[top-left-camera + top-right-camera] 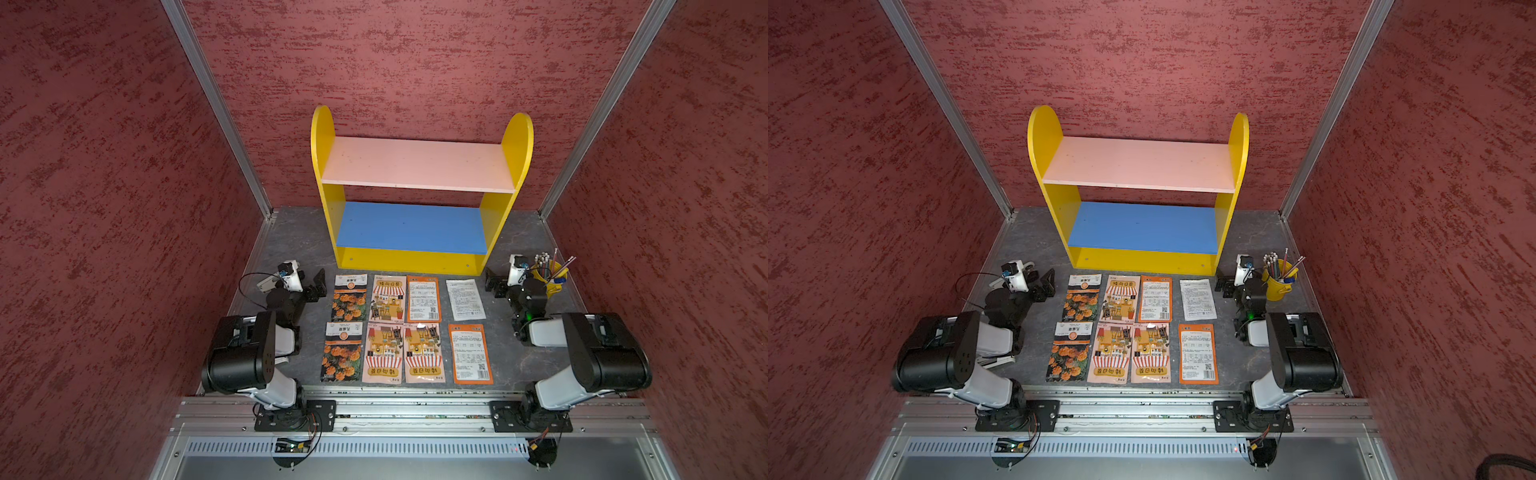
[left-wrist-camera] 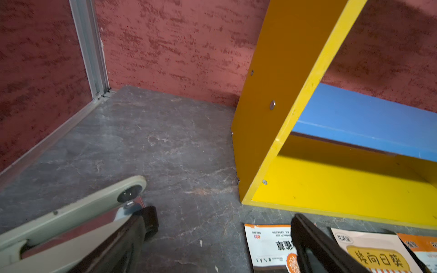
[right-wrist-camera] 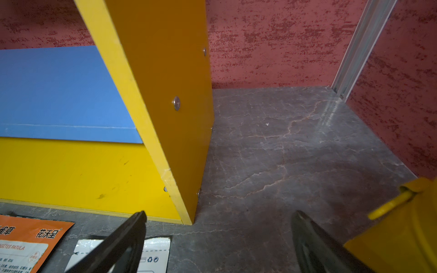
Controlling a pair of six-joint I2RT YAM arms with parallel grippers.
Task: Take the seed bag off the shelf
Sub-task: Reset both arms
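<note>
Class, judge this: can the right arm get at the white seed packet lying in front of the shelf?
Probably yes: the right gripper stands open just beside the white packet, with nothing between them.

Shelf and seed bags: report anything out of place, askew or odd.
Nothing is spilled or damaged. The odd part: the shelf holds nothing, both boards bare, while all eight seed bags lie flat in two rows on the table in front of it.

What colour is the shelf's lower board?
The lower board is blue, clearest in a top view.
</note>
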